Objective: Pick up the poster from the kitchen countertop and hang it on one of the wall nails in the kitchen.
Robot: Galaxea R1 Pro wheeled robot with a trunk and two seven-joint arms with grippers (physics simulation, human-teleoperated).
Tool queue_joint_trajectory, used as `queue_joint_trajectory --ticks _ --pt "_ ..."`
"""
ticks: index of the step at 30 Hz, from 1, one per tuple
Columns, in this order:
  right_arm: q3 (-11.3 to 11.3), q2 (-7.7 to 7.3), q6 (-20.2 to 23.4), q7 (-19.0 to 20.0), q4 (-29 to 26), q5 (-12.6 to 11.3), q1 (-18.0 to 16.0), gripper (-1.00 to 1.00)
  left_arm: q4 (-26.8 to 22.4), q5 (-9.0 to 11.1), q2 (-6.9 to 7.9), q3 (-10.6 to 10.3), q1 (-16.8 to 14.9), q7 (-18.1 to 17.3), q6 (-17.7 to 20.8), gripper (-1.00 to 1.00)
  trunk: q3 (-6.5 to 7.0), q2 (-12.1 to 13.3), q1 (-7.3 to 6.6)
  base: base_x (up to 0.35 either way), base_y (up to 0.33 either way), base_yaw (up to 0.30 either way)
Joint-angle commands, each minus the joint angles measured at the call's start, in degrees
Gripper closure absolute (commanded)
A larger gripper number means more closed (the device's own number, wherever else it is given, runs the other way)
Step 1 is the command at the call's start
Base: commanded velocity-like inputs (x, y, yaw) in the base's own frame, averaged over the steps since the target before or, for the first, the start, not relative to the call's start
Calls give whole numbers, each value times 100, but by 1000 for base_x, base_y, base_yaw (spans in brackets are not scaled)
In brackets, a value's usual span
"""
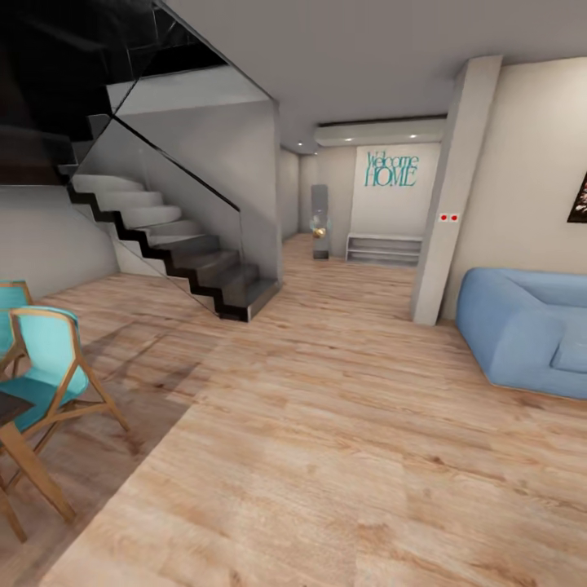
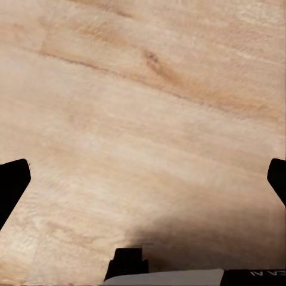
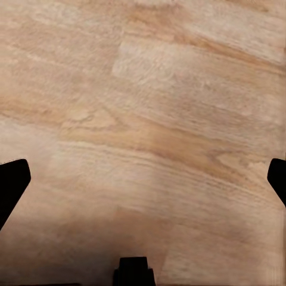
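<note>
The left gripper (image 2: 143,179) hangs over bare wooden floor (image 2: 149,101), its two dark fingertips (image 2: 13,182) set far apart at the edges of the left wrist view with nothing between them. The right gripper (image 3: 143,179) is spread just as wide over the same pale planks, its fingertips (image 3: 13,179) likewise holding nothing. At the lower rim of the left wrist view a scrap of white lettering sits on the dark housing, too cropped to read. Taking the staircase (image 1: 175,236) as landmark in the head view: its dark steps climb away behind a glass balustrade; nearer the camera and to its left stand turquoise chairs (image 1: 49,367) with wooden legs, beside the corner of a dark table (image 1: 12,403). Beyond the staircase, down the hallway, a far wall carries teal lettering reading "Welcome HOME" (image 1: 392,169), with a low white bench (image 1: 385,247) beneath it. To the right of the staircase rises a pale pillar (image 1: 452,196) bearing a small plate with two red marks (image 1: 448,218), and past the pillar sits a blue sofa (image 1: 530,330). A dark picture (image 1: 579,200) hangs at the frame's edge above the sofa. The poster and the kitchen countertop cannot be placed from here.
</note>
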Motion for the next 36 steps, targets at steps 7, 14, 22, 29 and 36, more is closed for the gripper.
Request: queue_joint_trajectory --ticks 7,14,22,29,36 --pt "-3 1 -19 -37 6 39 -1 -100 12 6 -3 9 1 7 -7 -100 -5 -3 -2 -89 -73 294" --pt "-3 15 -17 -456 12 231 -4 -100 12 7 -1 12 1 10 -7 -100 -5 -3 -2 -13 -6 295" --pt "-3 10 -3 -556 26 286 1 -100 17 7 2 18 1 9 -7 -100 -5 -3 -2 -42 216 178" --pt "-3 15 -5 -564 30 288 -3 -100 12 7 0 13 1 9 -7 -100 -5 -3 -2 -127 143 267" --pt "-3 13 -9 -567 30 288 -2 -100 10 7 2 19 1 9 -7 -100 -5 -3 -2 -21 20 291"
